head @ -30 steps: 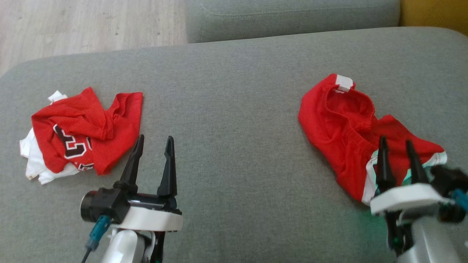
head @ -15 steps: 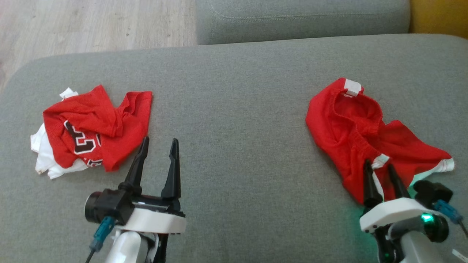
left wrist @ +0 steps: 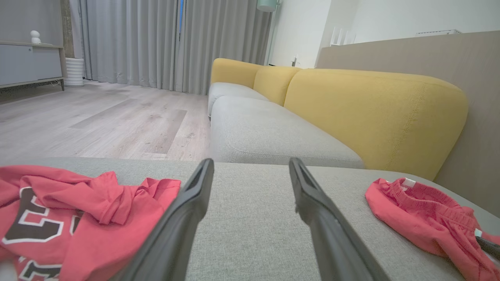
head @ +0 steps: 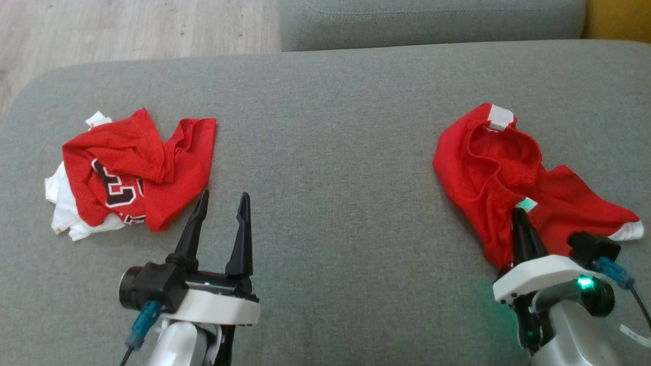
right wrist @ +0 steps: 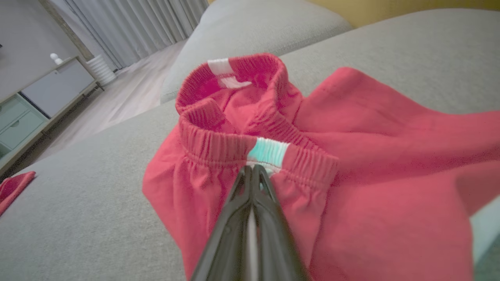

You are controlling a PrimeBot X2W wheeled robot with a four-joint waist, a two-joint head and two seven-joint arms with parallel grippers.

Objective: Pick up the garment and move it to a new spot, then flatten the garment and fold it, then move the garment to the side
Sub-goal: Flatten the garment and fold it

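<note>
Grey sofa cushion (head: 330, 127) carries everything, w/ the red shorts (head: 478, 168) lying crumpled nr its right edge, waistband (right wrist: 218, 146) gaping open toward the far side & one leg w/ a white hem spread out to the right edge. Right gripper (head: 521, 216) comes in from the near edge, fingers pressed tight together, no gap btwn them, tips pinching the waistband just below a small pale patch (right wrist: 268, 152) on the elastic. Left gripper (head: 224, 194) hangs over bare cushion nr the near edge, left of centre, fingers spread wide & holding nothing. Just beyond its tips, nr the left edge, sits a bunched red jersey (head: 132, 173) w/ dark numerals & white fabric under it, well apart from the shorts. Bkgd: second grey cushion (head: 432, 20), wood floor (head: 127, 25), yellow backrest (left wrist: 371, 109).
</note>
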